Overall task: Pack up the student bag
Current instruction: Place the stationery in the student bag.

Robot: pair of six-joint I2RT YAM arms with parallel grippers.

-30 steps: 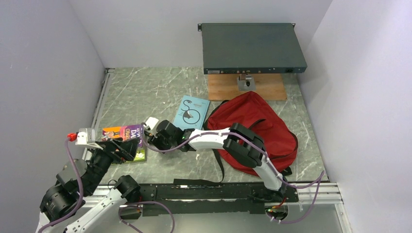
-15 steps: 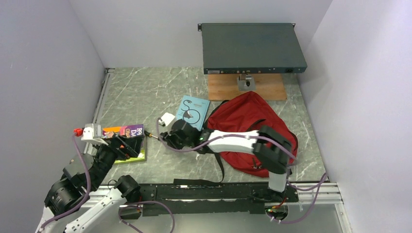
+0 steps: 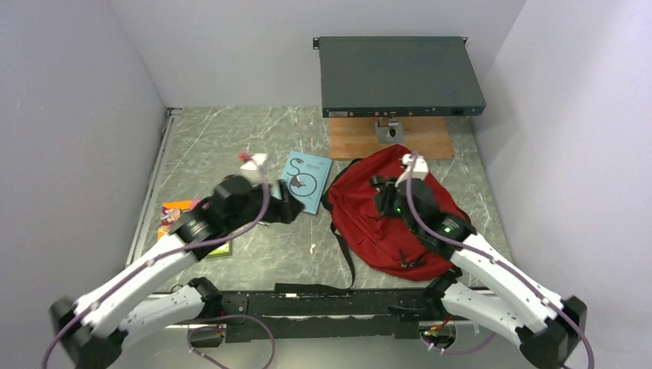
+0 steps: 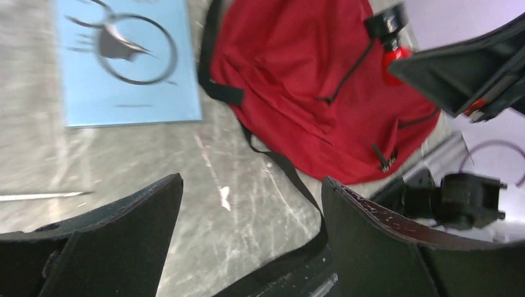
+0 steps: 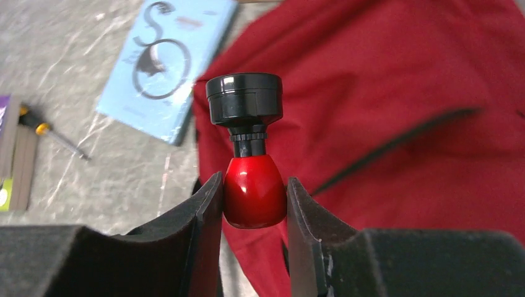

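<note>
Right pincer (image 5: 252, 189) has swung across to over the student bag (image 3: 361, 209), pinching a red-and-black knobbed object (image 5: 244, 99). Left pincer (image 4: 247, 204) spread, empty, now beside the blue book (image 3: 305, 181). Nothing packed yet, I judge.

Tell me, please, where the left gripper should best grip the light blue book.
Probably its near edge, approached low from the robot's side: the light blue book lies flat on the table, and the student bag lies beside its right edge. The open left gripper faces that edge.
</note>
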